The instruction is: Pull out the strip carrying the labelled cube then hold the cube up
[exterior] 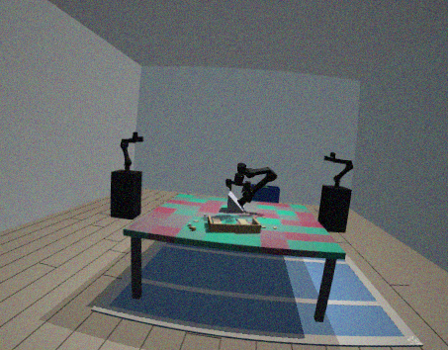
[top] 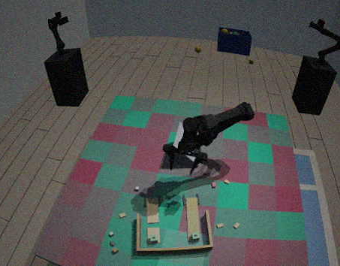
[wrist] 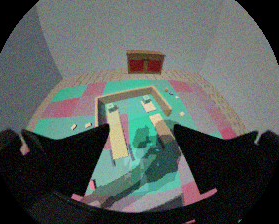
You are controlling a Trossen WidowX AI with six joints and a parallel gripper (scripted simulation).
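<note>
A one-piece pale strip [top: 193,218] [wrist: 118,135] lies inside the low wooden wall, with a pale green cube [top: 195,236] [wrist: 111,107] on its far end from the arm. Beside it, a second strip is split by a gap into a longer piece [top: 152,213] [wrist: 162,127] and a short piece [top: 153,230] [wrist: 149,107]; the short piece carries a similar cube [top: 153,238] [wrist: 146,99]. The cubes' markings are too blurred to read. My gripper [top: 181,171] [wrist: 142,127] is open and empty, raised above the table on the arm-side of both strips, touching neither.
The wooden wall [top: 174,249] [exterior: 234,228] [wrist: 125,93] closes three sides and is open towards the arm. Dark posts flank the strips' near ends. A tilted white panel [top: 179,134] [exterior: 233,202] stands close behind my gripper. Several small blocks lie scattered outside the wall.
</note>
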